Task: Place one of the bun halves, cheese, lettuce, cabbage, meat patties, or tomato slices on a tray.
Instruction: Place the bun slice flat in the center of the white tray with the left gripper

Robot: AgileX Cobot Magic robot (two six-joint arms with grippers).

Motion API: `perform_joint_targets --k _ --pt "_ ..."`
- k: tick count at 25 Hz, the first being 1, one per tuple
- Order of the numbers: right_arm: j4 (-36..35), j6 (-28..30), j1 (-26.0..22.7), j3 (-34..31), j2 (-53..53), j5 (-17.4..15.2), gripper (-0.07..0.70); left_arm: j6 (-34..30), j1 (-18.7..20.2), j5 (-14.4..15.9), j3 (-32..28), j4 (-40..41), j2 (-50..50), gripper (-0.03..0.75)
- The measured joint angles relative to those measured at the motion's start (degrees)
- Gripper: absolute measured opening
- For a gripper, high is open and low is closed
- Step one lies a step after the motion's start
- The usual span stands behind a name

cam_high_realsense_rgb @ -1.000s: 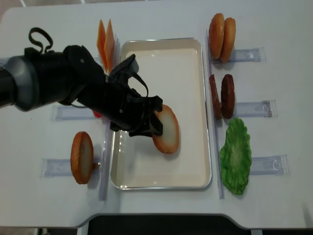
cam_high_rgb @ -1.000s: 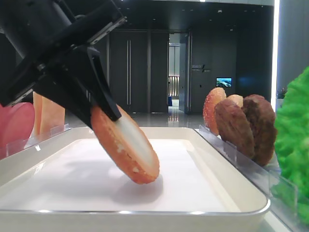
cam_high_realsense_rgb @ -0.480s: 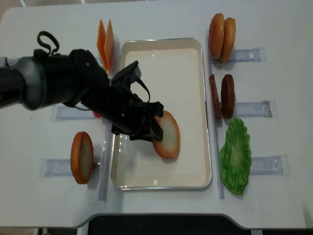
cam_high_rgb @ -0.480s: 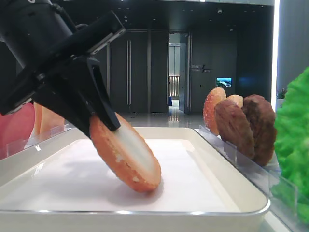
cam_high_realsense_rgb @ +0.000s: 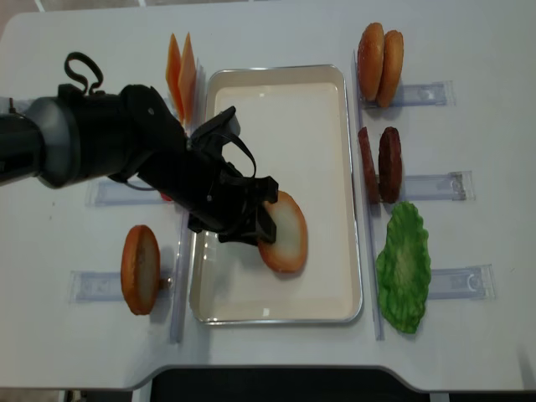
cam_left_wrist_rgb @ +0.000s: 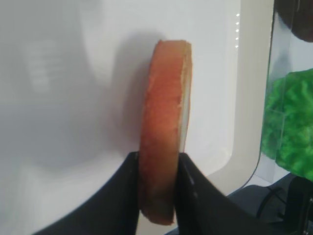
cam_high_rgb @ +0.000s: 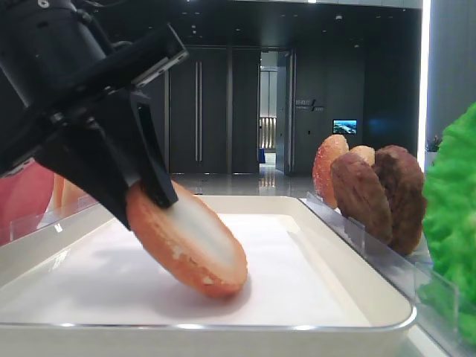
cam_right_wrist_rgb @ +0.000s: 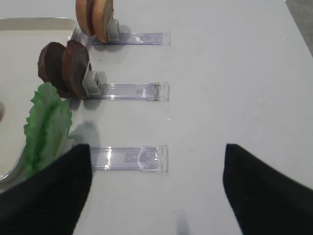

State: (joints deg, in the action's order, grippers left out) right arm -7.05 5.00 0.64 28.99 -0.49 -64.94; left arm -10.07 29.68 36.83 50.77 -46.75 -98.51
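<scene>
The left gripper (cam_high_realsense_rgb: pixel 251 219) has its jaws pressed on either flat face of a bun half (cam_high_realsense_rgb: pixel 283 232), so it grips that bun half by its upper edge; the left wrist view shows a dark finger tight against each side of the disc with no gap. The bun half is over the floor of the tray (cam_high_realsense_rgb: pixel 276 75), a little toward six o'clock of the tray's middle in the overhead view, and its lower rim looks to be touching the white floor while its upper rim is lifted between the fingers. That is the relation that counts: the disc stands tilted on edge, leaning with its pale cut face turned up and toward three o'clock, its golden crust (cam_high_rgb: pixel 160 239) turned down toward nine o'clock, where the arm comes in. From the gripper the bun half runs out toward four o'clock and downward. I judge that letting go here would tip it flat onto its crust, pale face up, inside the rim. The right gripper (cam_right_wrist_rgb: pixel 156 191) hangs over bare table at the three o'clock side, well apart from the tray, its two dark fingers spread wide with nothing between them, so the left arm is the nearer.
</scene>
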Motion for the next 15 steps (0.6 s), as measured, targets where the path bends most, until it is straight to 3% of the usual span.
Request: perform_joint_targets --k 8,15 --pt "0.0 0.0 0.0 0.0 0.0 0.0 0.529 3.4 0.0 1.3 0.0 3.2 0.0 0.439" --pt "0.0 0.0 0.0 0.0 0.0 0.0 0.529 9.7 0.0 4.3 0.0 9.1 1.7 0.507"
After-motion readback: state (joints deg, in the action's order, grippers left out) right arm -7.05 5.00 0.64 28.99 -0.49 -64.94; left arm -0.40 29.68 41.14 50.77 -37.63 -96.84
